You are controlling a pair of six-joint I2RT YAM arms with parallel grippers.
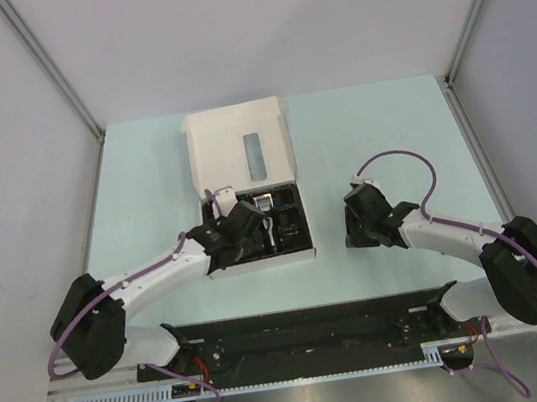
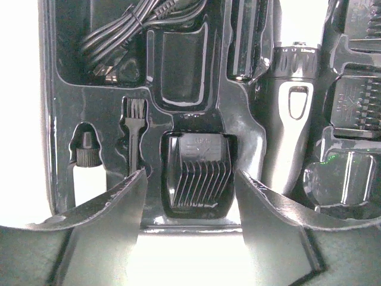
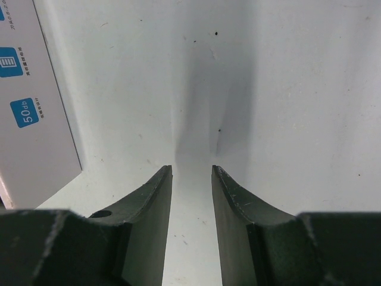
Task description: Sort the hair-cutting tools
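Observation:
The white box point(image 1: 238, 135) lies open with its black tray point(image 1: 300, 242) of tools. My left gripper point(image 1: 242, 227) hangs open over the tray's near left part. In the left wrist view my left gripper point(image 2: 190, 179) straddles a black comb guard point(image 2: 199, 174) in its slot, not touching it. A thin black brush point(image 2: 134, 132), a coiled black cable point(image 2: 122, 30) and the black-and-silver clipper point(image 2: 290, 107) lie in their slots. More comb guards point(image 2: 360, 101) sit at the right. My right gripper point(image 1: 360, 220) point(image 3: 191, 171) is open and empty above bare table, right of the box.
A small white bottle with a black cap point(image 2: 87, 161) lies in the tray's left slot. The box's side point(image 3: 33, 107) with blue labels stands left of my right gripper. White walls point(image 1: 46, 62) close in the table on three sides.

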